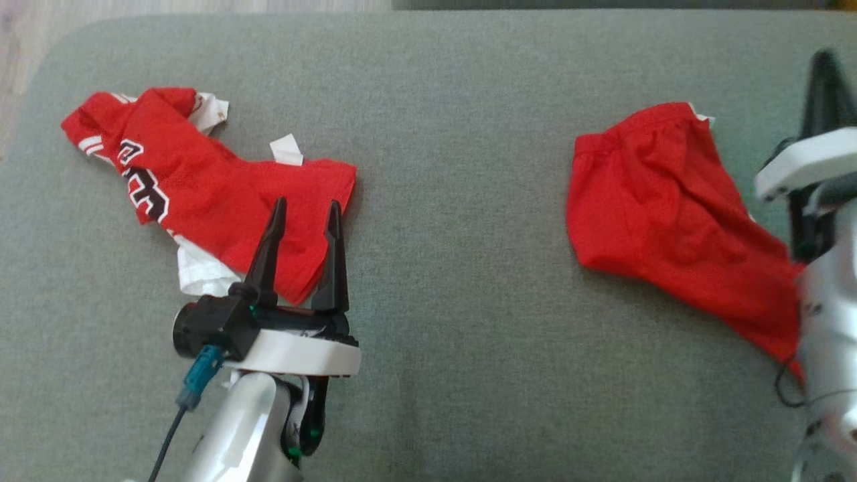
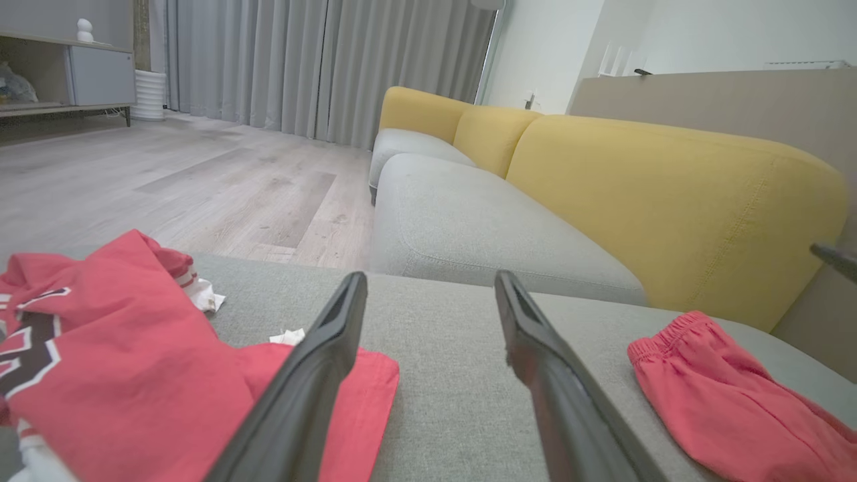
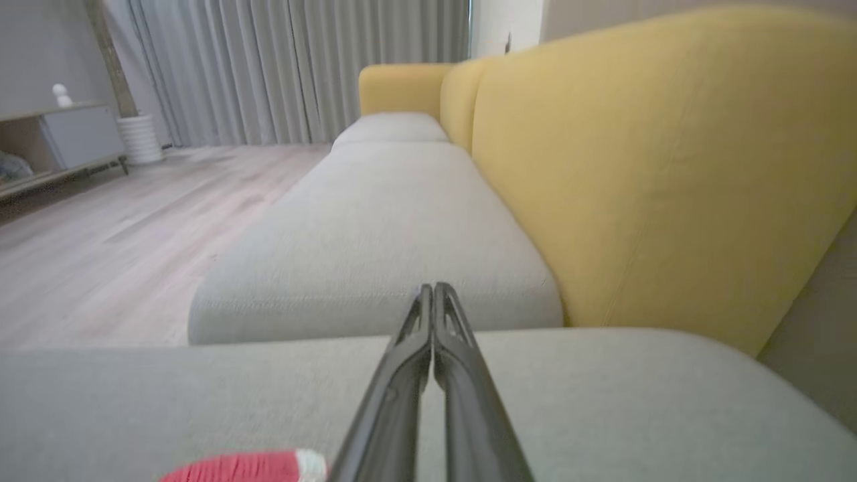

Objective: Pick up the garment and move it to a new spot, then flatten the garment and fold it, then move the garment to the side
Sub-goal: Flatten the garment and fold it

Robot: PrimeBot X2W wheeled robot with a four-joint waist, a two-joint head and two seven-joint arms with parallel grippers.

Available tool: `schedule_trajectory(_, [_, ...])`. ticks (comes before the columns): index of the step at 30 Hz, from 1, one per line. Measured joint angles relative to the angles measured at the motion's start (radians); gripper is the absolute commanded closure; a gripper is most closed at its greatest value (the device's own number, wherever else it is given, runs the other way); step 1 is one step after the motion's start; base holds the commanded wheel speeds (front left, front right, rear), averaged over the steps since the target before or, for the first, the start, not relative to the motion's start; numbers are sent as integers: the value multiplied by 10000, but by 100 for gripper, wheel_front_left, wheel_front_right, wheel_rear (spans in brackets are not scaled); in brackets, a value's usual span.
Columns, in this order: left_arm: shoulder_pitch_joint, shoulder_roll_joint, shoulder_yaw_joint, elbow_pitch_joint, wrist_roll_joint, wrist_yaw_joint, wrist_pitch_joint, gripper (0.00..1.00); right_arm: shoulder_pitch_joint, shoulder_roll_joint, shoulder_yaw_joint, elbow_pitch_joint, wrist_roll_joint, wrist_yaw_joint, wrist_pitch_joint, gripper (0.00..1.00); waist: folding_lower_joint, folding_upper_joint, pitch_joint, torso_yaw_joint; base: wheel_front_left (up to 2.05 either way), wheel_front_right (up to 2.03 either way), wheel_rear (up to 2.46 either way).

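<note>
On the grey cushion (image 1: 455, 268), shorts (image 1: 656, 194) half hidden

Red shorts lie at its right, waistband up-left, long axis running down-right until the right forearm (image 1: 827, 321) covers the end. Right gripper (image 3: 434, 288), blurred, is pressed together, empty. Left gripper (image 1: 306, 203) stands spread over the red jersey (image 1: 201, 194).

head view: right gripper (image 1: 826, 63) smeared by blur at the right edge, partly cut off. lower corner of red shorts (image 1: 656, 194) hidden behind right forearm (image 1: 829, 321). black lettering on red jersey (image 1: 221, 194) folded, unreadable. right wrist view: soft overall; red-and-white cloth strip (image 3: 248, 467) cut by bottom edge, which garment unclear. left wrist view: jersey cut by left and bottom edges.
</note>
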Motion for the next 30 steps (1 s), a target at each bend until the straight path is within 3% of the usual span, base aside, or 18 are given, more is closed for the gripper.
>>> schedule_trajectory(7, [300, 0, 13, 2, -100, 10, 0, 0, -500, -343, 2, -1133, -107, 0, -439, 100, 0, 0, -572, -90, 0, 0, 0])
schedule_trajectory(15, [720, 2, 13, 4, -188, 90, 0, 0, -161, -109, 961, -2548, 265, 0, -332, 100, -1, 0, -1243, -131, 0, 0, 0])
schedule_trajectory(26, [1052, 6, 157, -52, -197, 186, 0, 0, 4212, 913, 1824, -5367, 1749, 0, -297, 100, -1, 0, -1731, -384, 0, 0, 0])
schedule_trajectory(27, [1081, 4, 192, -50, -180, 186, 0, 0, 4584, 984, 1802, -5620, 1785, 0, -324, 66, -1, 0, -1737, -451, 0, 0, 0])
schedule_trajectory(28, [1118, 6, 219, -42, -155, 186, 0, 0, 4937, 1041, 1776, -5833, 1918, 0, -414, 9, -1, 0, -1740, -512, 0, 0, 0])
schedule_trajectory(29, [1154, 6, 222, -17, -127, 182, 0, 0, 5278, 1055, 1770, -6008, 2040, 0, -479, 0, -1, 1, -1741, -556, 0, 0, 0])
schedule_trajectory(30, [1154, 6, 222, -17, -127, 182, 0, 0, 5278, 1055, 1770, -6008, 2040, 0, -479, 0, -1, 1, -1741, -556, 0, 0, 0])
